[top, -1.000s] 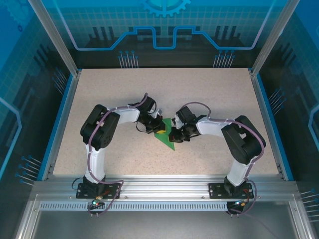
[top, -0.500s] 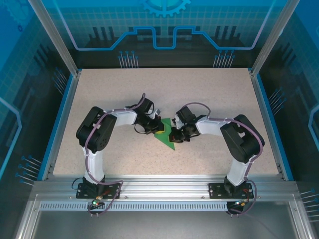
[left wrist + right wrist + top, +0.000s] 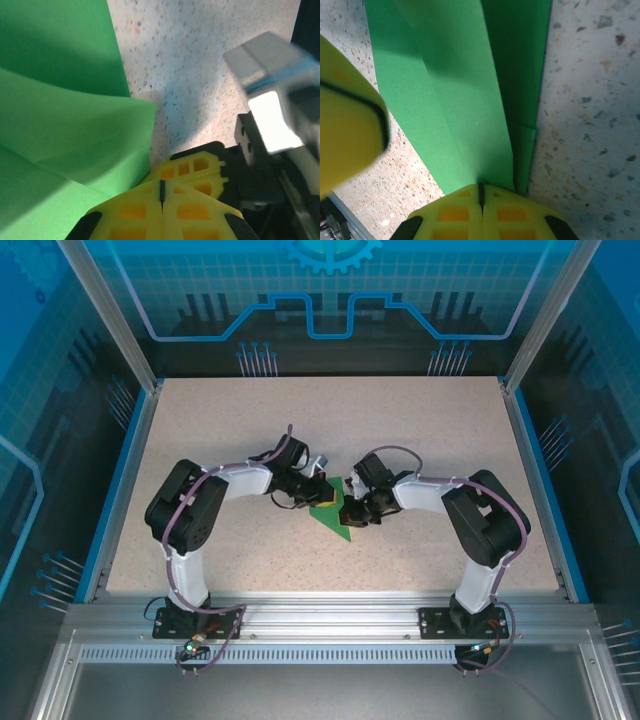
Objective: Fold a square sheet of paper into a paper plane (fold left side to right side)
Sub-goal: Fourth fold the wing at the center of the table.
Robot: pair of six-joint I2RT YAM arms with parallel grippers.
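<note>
The green sheet of paper (image 3: 336,521) lies mid-table, folded into a pointed, layered shape with creases running along it (image 3: 465,90). One flap stands slightly raised (image 3: 65,125). My left gripper (image 3: 317,499) is shut, and its yellow tips (image 3: 161,192) sit at the paper's edge, right beside the other arm's yellow fingers (image 3: 197,167). My right gripper (image 3: 351,511) is also shut. Its tips (image 3: 481,196) rest on the paper where a crease ends. A blurred yellow finger (image 3: 345,135) of the left gripper shows close by. Whether either pair of fingers pinches paper is hidden.
The speckled beige table (image 3: 420,430) has raised blue borders left (image 3: 128,480) and right (image 3: 545,490). An aluminium rail (image 3: 330,625) carries both arm bases at the near edge. Both arms bend inward, with their elbows over the table's sides.
The left arm's elbow has swung outward to the left and lower, and its gripper has slid slightly along the paper. The right arm and the paper have barely moved.
</note>
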